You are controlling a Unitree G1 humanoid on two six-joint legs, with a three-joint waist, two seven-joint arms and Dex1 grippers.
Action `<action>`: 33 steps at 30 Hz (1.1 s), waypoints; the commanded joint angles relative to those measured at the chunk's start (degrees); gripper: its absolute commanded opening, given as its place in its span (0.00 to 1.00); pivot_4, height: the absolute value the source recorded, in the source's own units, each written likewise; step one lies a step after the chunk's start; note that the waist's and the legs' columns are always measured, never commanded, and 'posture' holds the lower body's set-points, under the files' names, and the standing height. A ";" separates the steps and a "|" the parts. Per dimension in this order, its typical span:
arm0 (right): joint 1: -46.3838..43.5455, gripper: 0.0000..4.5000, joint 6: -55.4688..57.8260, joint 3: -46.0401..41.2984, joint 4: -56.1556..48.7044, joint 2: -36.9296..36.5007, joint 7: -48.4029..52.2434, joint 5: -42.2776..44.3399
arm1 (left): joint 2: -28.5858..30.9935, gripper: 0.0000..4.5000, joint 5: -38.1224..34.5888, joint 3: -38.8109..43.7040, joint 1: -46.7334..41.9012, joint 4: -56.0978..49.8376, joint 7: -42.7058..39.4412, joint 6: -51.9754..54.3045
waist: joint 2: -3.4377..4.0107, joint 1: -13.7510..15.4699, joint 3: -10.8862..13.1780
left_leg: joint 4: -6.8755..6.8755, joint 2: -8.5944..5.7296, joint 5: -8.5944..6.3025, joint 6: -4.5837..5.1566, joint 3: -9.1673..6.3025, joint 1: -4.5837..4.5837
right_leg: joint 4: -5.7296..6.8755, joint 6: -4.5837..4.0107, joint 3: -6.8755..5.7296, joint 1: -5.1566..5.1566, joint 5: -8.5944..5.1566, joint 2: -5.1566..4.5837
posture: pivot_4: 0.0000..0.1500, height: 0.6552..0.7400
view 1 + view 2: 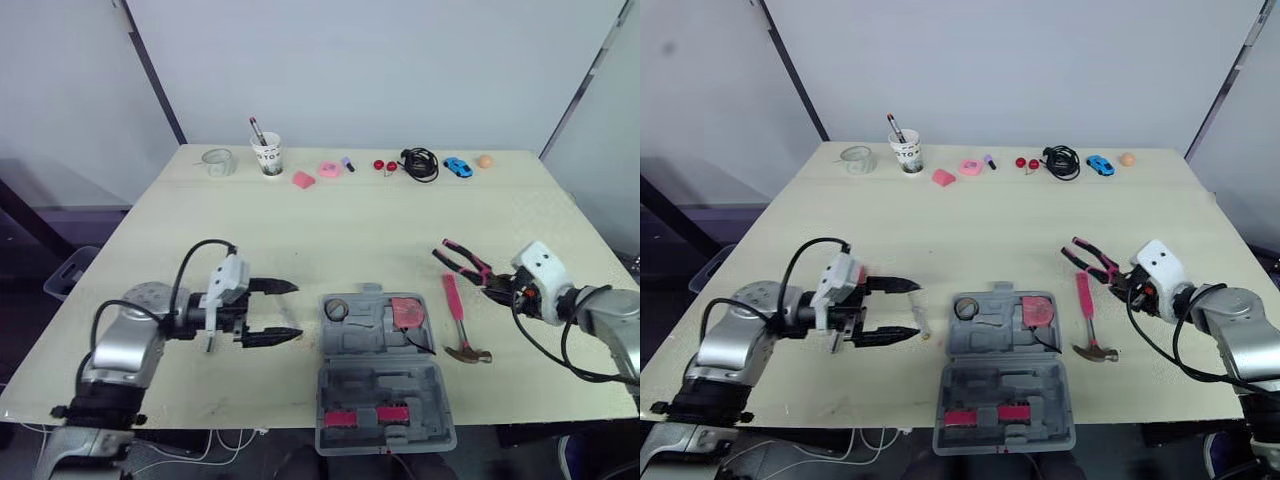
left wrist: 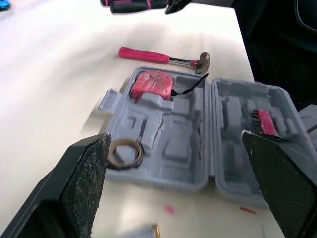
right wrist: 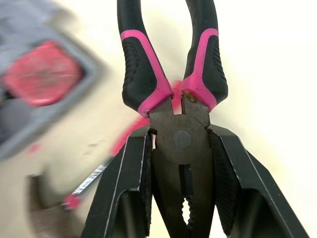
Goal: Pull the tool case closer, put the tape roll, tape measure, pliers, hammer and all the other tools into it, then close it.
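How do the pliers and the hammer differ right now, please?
The pliers are held in the right gripper; the hammer lies loose on the table beside the case. The pliers have two black-and-pink handles; the hammer has one pink handle and a metal head. Both are outside the case.

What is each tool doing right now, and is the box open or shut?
tool case: open, lying flat on the table
tape roll: in the case
tape measure: in the case
pliers: held by the right gripper
hammer: on the table, outside the case
left gripper: fingers open, empty
right gripper: fingers shut on the pliers
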 commanded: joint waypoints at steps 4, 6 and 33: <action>-1.45 0.24 4.05 -5.30 4.00 -1.62 -6.97 -1.48 | 2.89 1.00 -3.99 4.68 4.56 -1.71 -3.86 -2.63 | 0.01 0.03 0.01 | -0.01 0.00 0.00 0.00 0.02 0.00 | -0.01 -0.01 0.01 0.00 0.00 -0.01 | 1.00 1.00; -1.83 0.24 4.85 -6.19 4.84 -1.66 -8.19 -1.26 | 3.29 1.00 -4.40 5.20 4.88 -1.70 -3.83 -2.74 | 0.04 0.06 0.02 | -0.01 0.00 0.00 0.00 0.03 0.00 | -0.01 -0.01 0.02 0.00 0.00 -0.02 | 1.00 1.00; -16.13 0.24 4.45 24.66 -13.27 -1.12 10.91 -1.45 | 3.44 1.00 -3.54 2.86 2.58 0.91 -4.65 -5.85 | 0.26 0.05 0.15 | -0.02 0.03 0.00 0.01 0.08 0.01 | -0.02 -0.01 0.04 -0.03 0.00 -0.01 | 1.00 1.00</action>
